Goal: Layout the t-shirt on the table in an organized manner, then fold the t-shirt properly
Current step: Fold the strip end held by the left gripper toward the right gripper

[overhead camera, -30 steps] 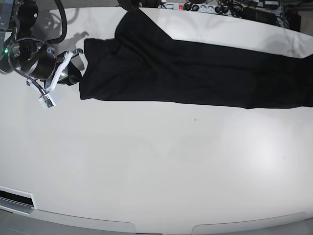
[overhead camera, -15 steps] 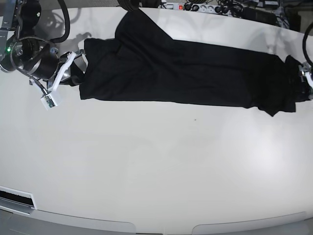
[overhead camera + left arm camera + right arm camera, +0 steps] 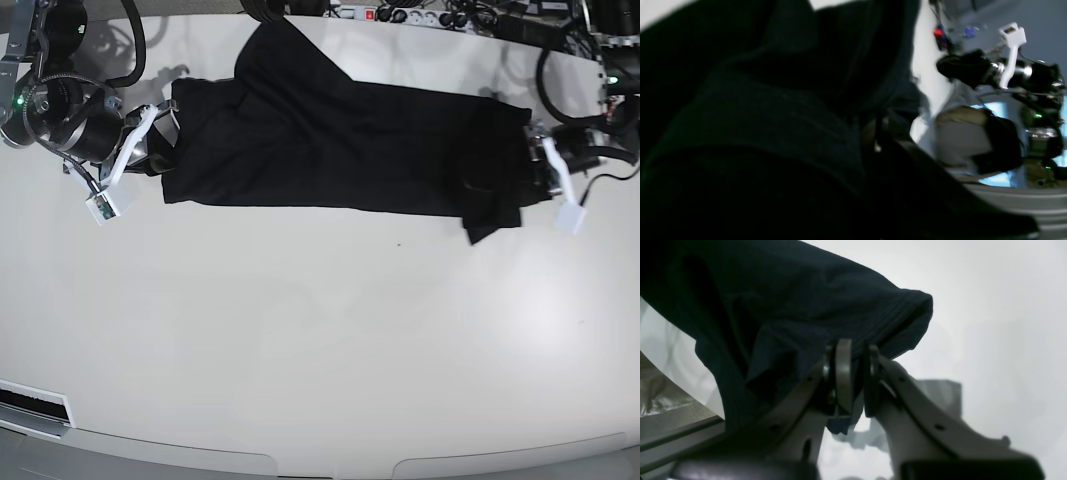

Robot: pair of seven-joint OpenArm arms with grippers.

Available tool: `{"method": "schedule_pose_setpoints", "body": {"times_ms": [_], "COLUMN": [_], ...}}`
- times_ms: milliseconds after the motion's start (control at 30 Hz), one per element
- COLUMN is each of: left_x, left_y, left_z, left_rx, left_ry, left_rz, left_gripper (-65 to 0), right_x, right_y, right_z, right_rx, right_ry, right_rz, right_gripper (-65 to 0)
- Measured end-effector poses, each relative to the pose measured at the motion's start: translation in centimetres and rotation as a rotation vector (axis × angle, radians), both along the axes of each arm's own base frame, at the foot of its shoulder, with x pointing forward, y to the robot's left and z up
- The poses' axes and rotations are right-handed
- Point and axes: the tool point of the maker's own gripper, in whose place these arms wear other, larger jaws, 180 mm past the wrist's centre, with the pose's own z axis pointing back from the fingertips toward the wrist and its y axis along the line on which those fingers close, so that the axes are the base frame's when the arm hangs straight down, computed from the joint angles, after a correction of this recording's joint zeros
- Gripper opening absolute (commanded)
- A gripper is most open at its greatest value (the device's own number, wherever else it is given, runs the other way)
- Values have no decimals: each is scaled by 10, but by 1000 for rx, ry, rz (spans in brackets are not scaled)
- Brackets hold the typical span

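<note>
The t-shirt (image 3: 350, 145) lies stretched in a long black band across the far half of the table (image 3: 320, 340), running from 9 o'clock to 3 o'clock in the base view, one flap reaching toward 12. My right gripper (image 3: 160, 140) sits at its 9 o'clock end, my left gripper (image 3: 535, 160) at its 3 o'clock end, where the cloth bunches and a corner hangs toward 6. Right wrist view: jaws nearly together, pinching a hemmed edge, fabric draped up toward 11 o'clock. Left wrist view: dark folds fill the left and middle of the frame; jaws hidden, closed down on the t-shirt.
</note>
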Motion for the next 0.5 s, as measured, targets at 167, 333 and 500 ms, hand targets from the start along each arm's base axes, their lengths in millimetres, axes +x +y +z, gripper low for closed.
{"method": "schedule_pose_setpoints", "body": {"times_ms": [167, 333, 500], "left_x": [7, 4, -10], "left_y": [-28, -36, -40], "left_z": [-9, -1, -7], "left_rx": [3, -57, -36], "left_ry": [-2, 1, 42], "left_rz": [-39, -62, -132], "left_gripper": [-650, -442, -243], "right_x": [0, 0, 0], "right_y": [0, 0, 0], "right_z": [0, 0, 0], "right_rx": [0, 0, 0], "right_ry": [0, 0, -1], "right_rz": [0, 0, 0], "right_gripper": [-558, -558, -558]}}
